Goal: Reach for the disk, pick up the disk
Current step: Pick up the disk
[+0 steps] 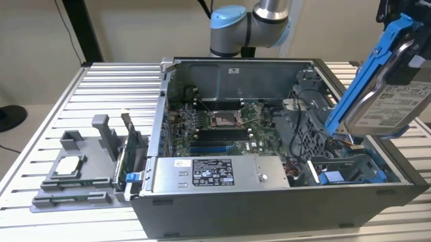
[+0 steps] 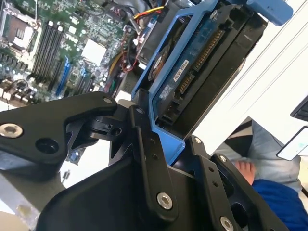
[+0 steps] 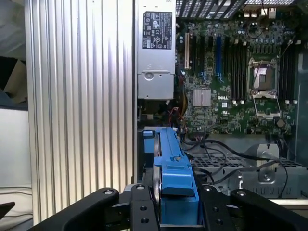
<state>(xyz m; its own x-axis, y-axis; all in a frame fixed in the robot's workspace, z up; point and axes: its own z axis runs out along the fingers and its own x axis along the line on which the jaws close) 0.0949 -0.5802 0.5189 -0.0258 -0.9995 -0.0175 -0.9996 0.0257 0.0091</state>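
The disk (image 1: 390, 103) hangs lifted clear of the open computer case (image 1: 269, 201), tilted steeply on edge at about three o'clock in the exterior view, above the case's corner on the exterior view's right. Its silver body and white label face the camera there, framed by the bright blue carrier (image 1: 377, 65) that runs up along its edge.

In the second wrist view the gripper (image 2: 166, 144) has its black jaws closed on the end of the disk (image 2: 192, 77); one finger (image 2: 144, 144) presses against the blue frame on one side, and the other finger (image 2: 211, 183) bears on the opposite side. The disk's dark underside and connector strip show there, pointing away from the jaws towards one o'clock. In the first wrist view the blue carrier's narrow edge (image 3: 171, 163) stands between the two black fingers, gripped on both faces.

Below the held disk the motherboard (image 3: 231, 72) lies exposed in the case, with its empty processor socket (image 1: 224, 119) near the middle and the power supply (image 1: 215, 174) along the near wall. On the slatted metal worktop (image 1: 74, 101), at nine o'clock from the case, a grey fixture (image 1: 74, 176) carries a small square processor chip (image 1: 68, 165). The arm's blue-capped joint (image 1: 229, 22) stands behind the case at twelve o'clock
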